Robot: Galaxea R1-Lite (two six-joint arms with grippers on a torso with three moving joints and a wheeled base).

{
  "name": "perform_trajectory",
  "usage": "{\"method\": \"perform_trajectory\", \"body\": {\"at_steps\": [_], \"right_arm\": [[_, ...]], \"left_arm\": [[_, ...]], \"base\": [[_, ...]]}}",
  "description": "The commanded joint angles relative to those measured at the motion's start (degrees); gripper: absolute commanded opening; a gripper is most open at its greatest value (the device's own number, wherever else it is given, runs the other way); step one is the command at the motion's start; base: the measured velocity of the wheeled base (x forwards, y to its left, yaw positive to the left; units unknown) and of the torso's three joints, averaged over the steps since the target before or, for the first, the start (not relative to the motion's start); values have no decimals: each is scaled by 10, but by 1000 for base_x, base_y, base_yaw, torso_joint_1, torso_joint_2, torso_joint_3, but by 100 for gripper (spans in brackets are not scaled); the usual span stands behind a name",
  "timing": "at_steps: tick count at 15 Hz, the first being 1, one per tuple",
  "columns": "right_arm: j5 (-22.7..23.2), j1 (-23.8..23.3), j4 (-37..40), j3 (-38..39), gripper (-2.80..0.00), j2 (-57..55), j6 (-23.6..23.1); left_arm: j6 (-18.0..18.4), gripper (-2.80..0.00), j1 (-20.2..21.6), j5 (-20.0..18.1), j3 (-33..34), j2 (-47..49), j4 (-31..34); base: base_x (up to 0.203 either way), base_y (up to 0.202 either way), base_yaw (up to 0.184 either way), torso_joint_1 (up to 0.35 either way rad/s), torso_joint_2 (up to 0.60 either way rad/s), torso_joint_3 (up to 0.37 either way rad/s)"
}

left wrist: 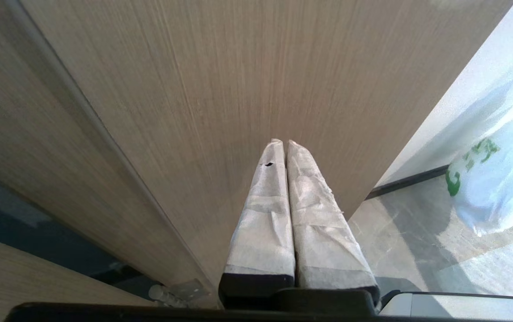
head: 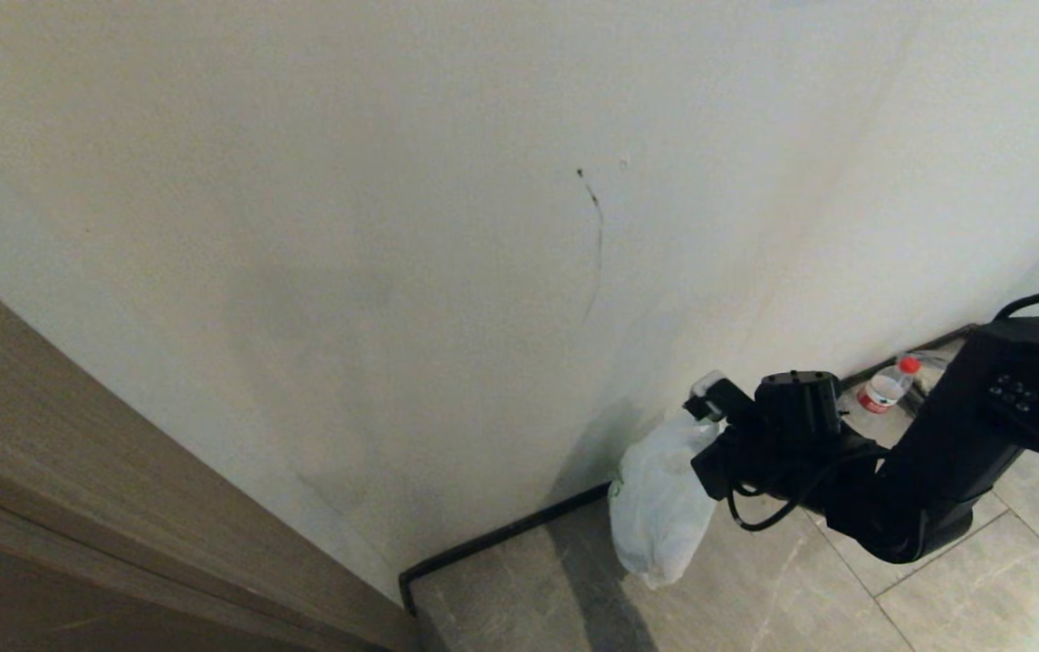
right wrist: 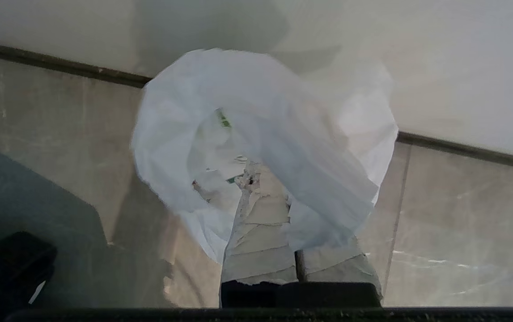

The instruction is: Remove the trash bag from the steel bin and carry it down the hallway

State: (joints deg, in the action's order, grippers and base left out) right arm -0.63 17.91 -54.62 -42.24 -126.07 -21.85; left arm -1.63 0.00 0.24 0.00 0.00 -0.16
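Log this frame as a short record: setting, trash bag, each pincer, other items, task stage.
setting: tiled floor beside a white wall with dark baseboard; wooden panel at left
trash bag: white, green print, hanging off the floor from the right pincer
right pincer: shut on the bag's top
left pincer: shut, empty, facing the wooden panel
other items: plastic bottle with red cap by the baseboard
task stage: bag out; steel bin not in view

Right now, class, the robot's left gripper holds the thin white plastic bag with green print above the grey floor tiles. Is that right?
Not quite: the right gripper holds the thin white plastic bag with green print above the grey floor tiles, as the head view shows. The left gripper is shut and empty.
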Motion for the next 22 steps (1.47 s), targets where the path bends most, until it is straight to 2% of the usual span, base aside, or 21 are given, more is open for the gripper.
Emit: {"method": "perform_trajectory", "body": {"at_steps": [1,8,11,15,17,20,21,22], "right_arm": [[1,0,0,8,0,-9,-3],[1,0,14,19,0,38,-1],[-1,0,98,33,0,129,5],[-3,0,270,60,0,274,77],[-4,0,346,66,0,324,94],[-11,0,360,86,0,376,99],[-11,0,356,99,-280,389,99],[-12,0,355,103,-280,395,99]], "left_arm": [[0,-280,0,0,0,0,0],[0,-280,0,0,1,0,0],[0,-280,0,0,1,0,0],[0,-280,0,0,1,0,0],[0,-280,0,0,1,0,0],[0,-280,0,0,1,0,0],[0,-280,0,0,0,0,0],[0,-280,0,0,1,0,0]], "base": [[0,0,0,0,0,0],[0,0,0,0,0,0],[0,0,0,0,0,0],[0,0,0,0,0,0],[0,0,0,0,0,0],[0,0,0,0,0,0],[0,0,0,0,0,0],[0,0,0,0,0,0]]}}
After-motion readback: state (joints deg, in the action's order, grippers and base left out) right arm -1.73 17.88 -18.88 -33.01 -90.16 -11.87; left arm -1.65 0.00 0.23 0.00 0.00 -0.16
